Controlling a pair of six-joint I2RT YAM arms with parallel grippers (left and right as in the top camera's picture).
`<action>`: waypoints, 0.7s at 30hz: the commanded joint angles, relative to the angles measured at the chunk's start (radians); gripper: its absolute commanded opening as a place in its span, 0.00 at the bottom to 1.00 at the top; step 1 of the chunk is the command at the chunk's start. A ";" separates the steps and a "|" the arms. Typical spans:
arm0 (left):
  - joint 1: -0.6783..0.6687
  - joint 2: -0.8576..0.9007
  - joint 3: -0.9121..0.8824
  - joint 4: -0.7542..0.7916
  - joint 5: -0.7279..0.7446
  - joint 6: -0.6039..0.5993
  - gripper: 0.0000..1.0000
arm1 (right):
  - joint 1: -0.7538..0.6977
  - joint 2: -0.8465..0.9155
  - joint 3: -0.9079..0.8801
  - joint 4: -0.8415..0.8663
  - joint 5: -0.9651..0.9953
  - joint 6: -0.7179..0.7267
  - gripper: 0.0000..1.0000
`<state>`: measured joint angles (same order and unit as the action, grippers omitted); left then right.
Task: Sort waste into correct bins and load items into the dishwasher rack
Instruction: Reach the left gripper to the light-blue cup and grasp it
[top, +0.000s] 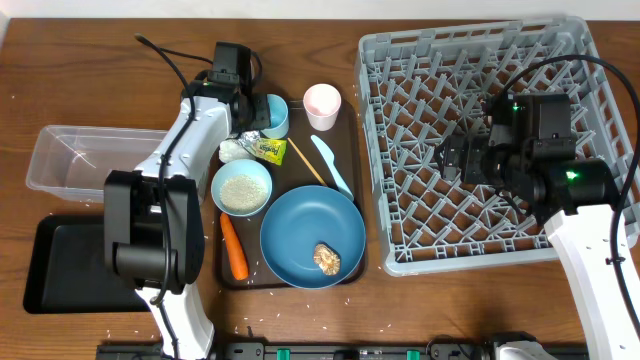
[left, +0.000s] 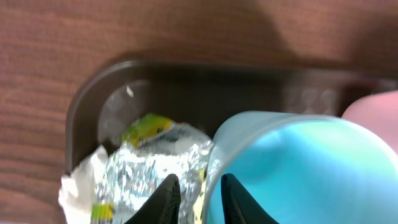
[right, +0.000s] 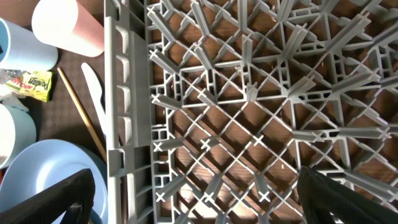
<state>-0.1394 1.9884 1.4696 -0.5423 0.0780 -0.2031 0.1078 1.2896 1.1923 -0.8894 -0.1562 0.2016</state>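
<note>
At the far left corner of the brown tray (left: 186, 81), my left gripper (left: 199, 182) is down on the light-blue cup (left: 298, 168). One finger is inside the cup and the other is outside, with the rim between them. The gap is small, but I cannot tell if they squeeze the rim. Just outside the cup, touching the outer finger, is the crumpled silver foil (left: 149, 168). The yellow-green snack wrapper (left: 146, 127) peeks out of the foil, and the white tissue (left: 78, 186) lies at the tray's left edge. The pinkish-white cup (top: 322, 105) stands along the far edge, near the right corner. The pale-blue bowl (top: 241, 187) with rice in it sits by the left edge. The blue plate (top: 300, 225) fills the near right corner, and the brown food lump (top: 326, 259) lies on it. The carrot (top: 234, 247) lies at the near left corner. The light-blue utensil (top: 330, 165) lies along the right edge. My right gripper (right: 193, 183) hangs wide open over the dishwasher rack (right: 127, 93), holding nothing. The rack fills the right side of the table (top: 100, 60). The clear tub (top: 60, 150) and the black tray (top: 60, 270) sit by the table's left edge.
</note>
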 joint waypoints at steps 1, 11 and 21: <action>0.003 0.014 0.014 -0.012 -0.011 -0.002 0.21 | -0.003 -0.002 0.025 0.003 0.010 0.011 0.96; 0.003 0.017 0.013 -0.025 -0.011 -0.002 0.06 | -0.003 -0.002 0.025 -0.004 0.010 0.011 0.94; 0.003 -0.163 0.014 -0.095 0.009 -0.001 0.06 | -0.003 -0.002 0.025 -0.004 0.010 0.011 0.89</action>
<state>-0.1394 1.9457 1.4700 -0.6189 0.0784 -0.2092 0.1078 1.2896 1.1923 -0.8936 -0.1562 0.2035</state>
